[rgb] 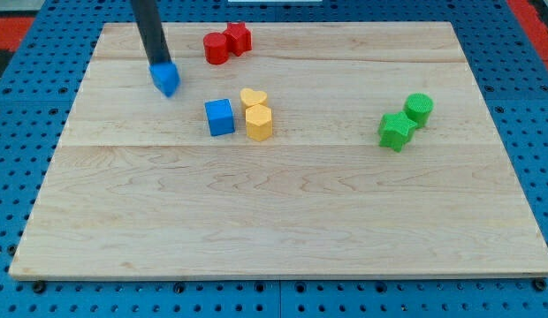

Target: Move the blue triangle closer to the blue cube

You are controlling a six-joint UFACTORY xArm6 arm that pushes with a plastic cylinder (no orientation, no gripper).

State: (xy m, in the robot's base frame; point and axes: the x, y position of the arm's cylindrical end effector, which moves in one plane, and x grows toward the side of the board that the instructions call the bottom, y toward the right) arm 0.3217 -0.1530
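The blue triangle (166,79) lies near the view's top left on the wooden board (283,221). My tip (158,63) rests at its upper left edge, touching it. The blue cube (219,117) sits to the lower right of the triangle, a short gap away. The dark rod rises from the tip toward the view's top.
A yellow heart (253,97) and a yellow hexagon block (259,123) sit just right of the blue cube. A red cylinder (216,48) and a red star (238,38) are at the top. A green star (395,130) and a green cylinder (419,109) are at the right.
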